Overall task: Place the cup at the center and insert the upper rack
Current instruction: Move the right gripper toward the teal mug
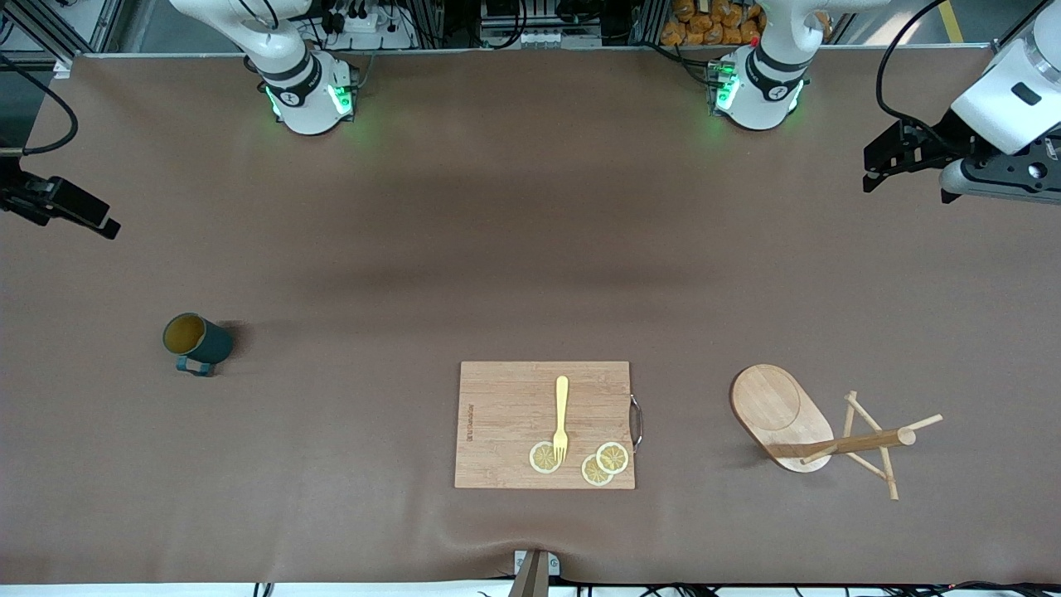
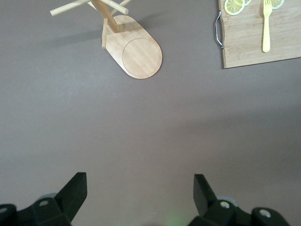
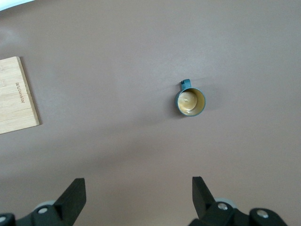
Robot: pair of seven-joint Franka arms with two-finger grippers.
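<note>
Both wide open and empty: left end effector (image 2: pixel 139 195) near upright wooden mug tree (image 1: pixel 816 431), right end effector (image 3: pixel 138 197) near standing teal cup (image 1: pixel 196 340).

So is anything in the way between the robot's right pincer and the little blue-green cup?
No. The right pincer hangs open over bare table, and the cup stands alone nearer the front camera. Nothing visible lies between them.

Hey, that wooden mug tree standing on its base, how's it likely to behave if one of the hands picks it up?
The mug tree looks rigid, being solid wood. Its broad oval base probably makes it bottom-heavy, so gripped by the post it may stay base-down. The thin pegs look like the weakest part and may snag.
</note>
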